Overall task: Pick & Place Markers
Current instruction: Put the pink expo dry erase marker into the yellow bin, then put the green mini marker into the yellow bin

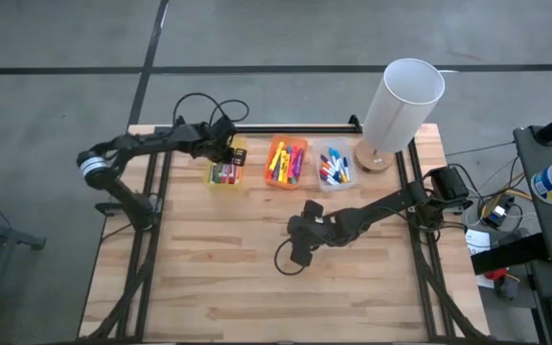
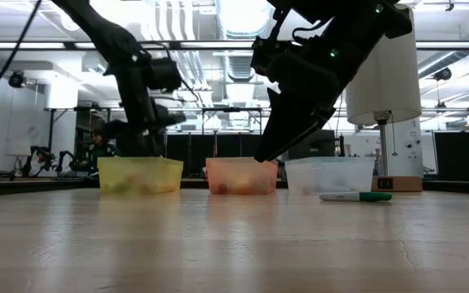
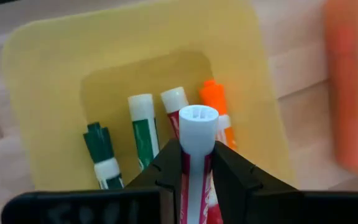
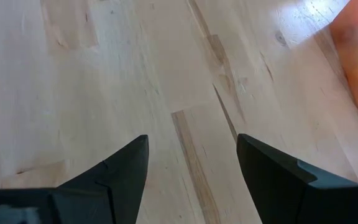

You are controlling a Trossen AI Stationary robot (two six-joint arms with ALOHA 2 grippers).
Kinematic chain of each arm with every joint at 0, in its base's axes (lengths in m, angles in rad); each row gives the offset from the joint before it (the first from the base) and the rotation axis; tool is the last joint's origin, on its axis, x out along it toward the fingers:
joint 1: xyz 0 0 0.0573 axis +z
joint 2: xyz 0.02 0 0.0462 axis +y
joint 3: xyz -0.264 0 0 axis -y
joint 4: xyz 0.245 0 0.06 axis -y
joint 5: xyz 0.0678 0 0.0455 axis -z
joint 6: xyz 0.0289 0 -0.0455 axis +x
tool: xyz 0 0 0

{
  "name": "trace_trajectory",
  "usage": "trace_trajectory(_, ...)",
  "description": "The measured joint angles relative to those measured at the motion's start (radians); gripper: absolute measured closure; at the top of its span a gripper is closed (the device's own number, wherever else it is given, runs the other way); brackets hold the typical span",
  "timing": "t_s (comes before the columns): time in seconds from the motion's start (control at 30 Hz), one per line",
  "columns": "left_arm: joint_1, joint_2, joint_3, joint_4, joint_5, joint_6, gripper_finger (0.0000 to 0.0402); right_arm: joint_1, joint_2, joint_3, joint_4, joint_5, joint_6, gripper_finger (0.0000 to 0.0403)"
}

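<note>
Low view: wood table [image 2: 218, 244], lit workshop behind; left gripper [image 3: 194, 171] pinching marker [image 3: 196, 146], right gripper [image 4: 191, 162] spread.

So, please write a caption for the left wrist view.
Left gripper holds a red marker above the yellow bin of markers.

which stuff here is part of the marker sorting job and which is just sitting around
Part of the job:
- marker gripped in the left hand over the yellow bin
- markers in the orange bin and clear bin
- green marker lying on the table
- right hand, open above bare wood

Just sitting around:
- tall white cylinder
- cables and gear beside the table
</note>
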Motion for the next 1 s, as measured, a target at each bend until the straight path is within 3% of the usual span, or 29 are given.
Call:
trace_trajectory(0.27,0.035,0.083,0.014,0.029,0.045,0.005,0.0330,0.000,0.000,-0.004,0.001,0.000,0.000,0.0167)
trace_trajectory(0.67,0.038,0.077,0.077,-0.014,0.049,0.073,0.0264,0.000,0.000,-0.006,0.002,0.000,-0.008,0.0167)
trace_trajectory(1.0,-0.027,-0.106,0.131,0.005,0.170,0.151,0.0262,0.000,0.000,-0.014,0.002,0.007,-0.008,0.0163)
